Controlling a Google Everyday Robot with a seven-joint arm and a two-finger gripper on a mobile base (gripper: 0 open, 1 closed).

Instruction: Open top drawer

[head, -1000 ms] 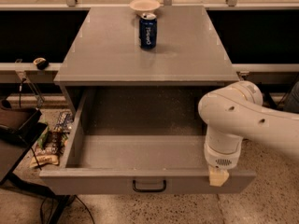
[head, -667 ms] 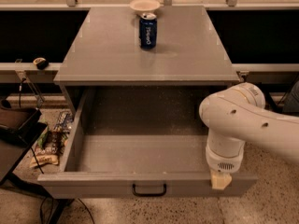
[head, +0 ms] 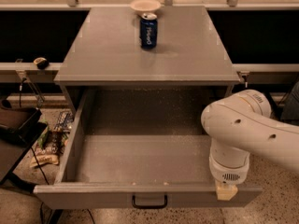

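Observation:
The top drawer (head: pixel 93 197) stands pulled far out of the grey cabinet (head: pixel 107 55), its deep grey box interior bare and its small black bar handle (head: pixel 149 202) on the front panel. My gripper (head: pixel 226 191) hangs from the white arm at the drawer's front right corner, right at the top edge of the front panel. The fingers show below the wrist. The two other drawers are out of view.
A blue can (head: pixel 148 30) and a small white bowl (head: pixel 145 5) stand at the back of the cabinet top. Snack packets (head: pixel 52 141) lie on the floor left of the drawer, beside a dark bin (head: pixel 16 125). A rail runs behind the cabinet.
The drawer front has come slightly further toward the camera, and my gripper has moved with it at the front right corner.

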